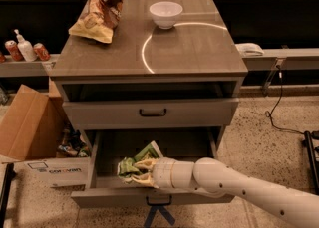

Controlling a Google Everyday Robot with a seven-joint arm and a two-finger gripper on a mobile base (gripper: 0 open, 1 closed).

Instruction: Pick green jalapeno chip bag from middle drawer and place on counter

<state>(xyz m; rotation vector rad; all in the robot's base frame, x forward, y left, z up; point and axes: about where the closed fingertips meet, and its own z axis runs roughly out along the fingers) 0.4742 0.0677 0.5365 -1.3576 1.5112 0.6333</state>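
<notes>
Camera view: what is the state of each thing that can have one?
middle drawer, pulled open.
upper drawer, shut.
green chip bag, crumpled, inside the middle drawer.
claw, in the middle drawer, shut on the green chip bag.
bowl, upright on the counter.
cardboard box, flaps open.

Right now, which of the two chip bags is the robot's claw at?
The small green jalapeno chip bag in the open middle drawer; the gripper is right at it. The larger brown-and-yellow chip bag lies up on the counter, far away.
</notes>
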